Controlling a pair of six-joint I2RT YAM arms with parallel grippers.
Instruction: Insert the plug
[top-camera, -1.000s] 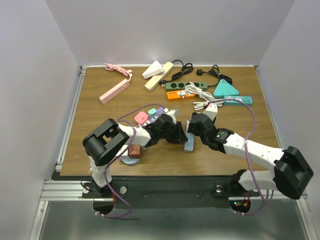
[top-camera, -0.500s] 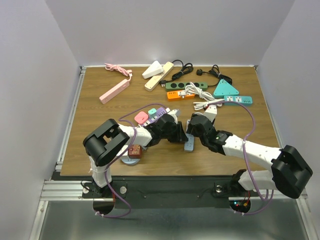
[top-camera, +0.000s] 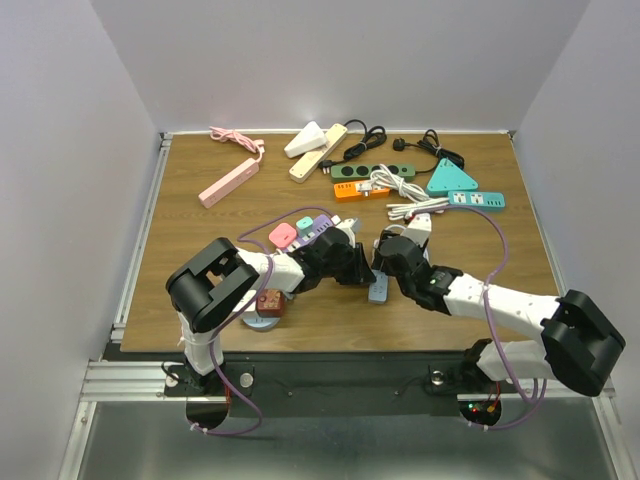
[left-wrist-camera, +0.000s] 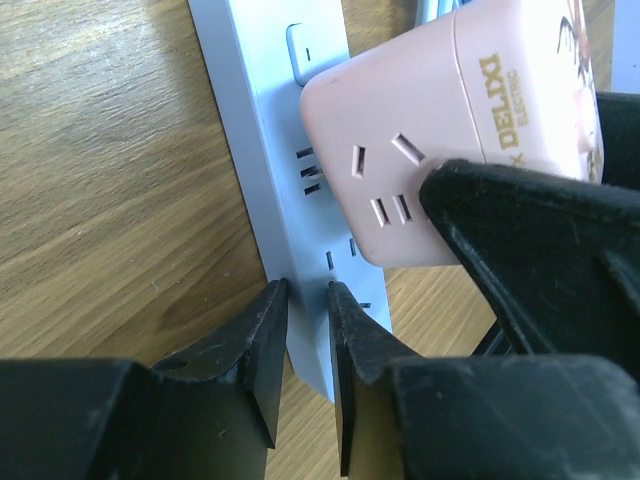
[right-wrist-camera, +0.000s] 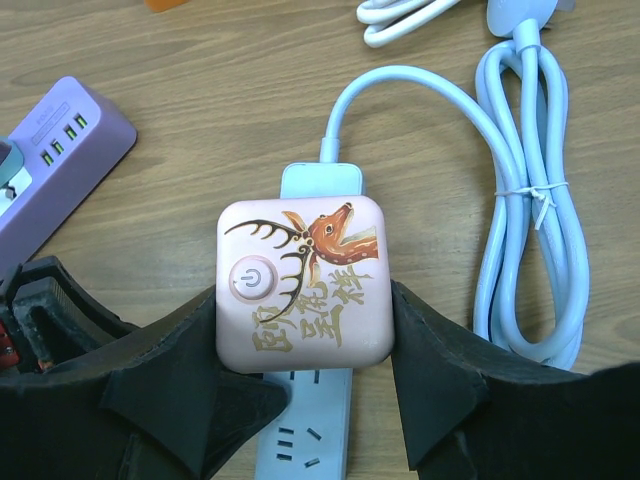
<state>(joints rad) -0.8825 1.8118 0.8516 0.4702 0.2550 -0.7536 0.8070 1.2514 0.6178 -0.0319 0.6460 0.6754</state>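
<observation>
**Risk of a skewed entry**

Right gripper (right-wrist-camera: 305, 335) gripped the plug (right-wrist-camera: 303, 285) by two opposite sides, poised over the strip (right-wrist-camera: 300, 445) near its cable (right-wrist-camera: 520, 200) end (the pins were hidden underneath). Left gripper (left-wrist-camera: 308, 370) had its jaws set narrow at the strip's far end, blue showing in the gap; whether they truly pinched it could not be told. Were that hold loose, a push could slide the strip, and the pins would miss their slots (left-wrist-camera: 312, 175). Any tilt in the plug could jam it halfway.

Pink deer-print cube plug (right-wrist-camera: 303, 283) over pale-blue strip (right-wrist-camera: 305, 440), perhaps partly seated
</observation>
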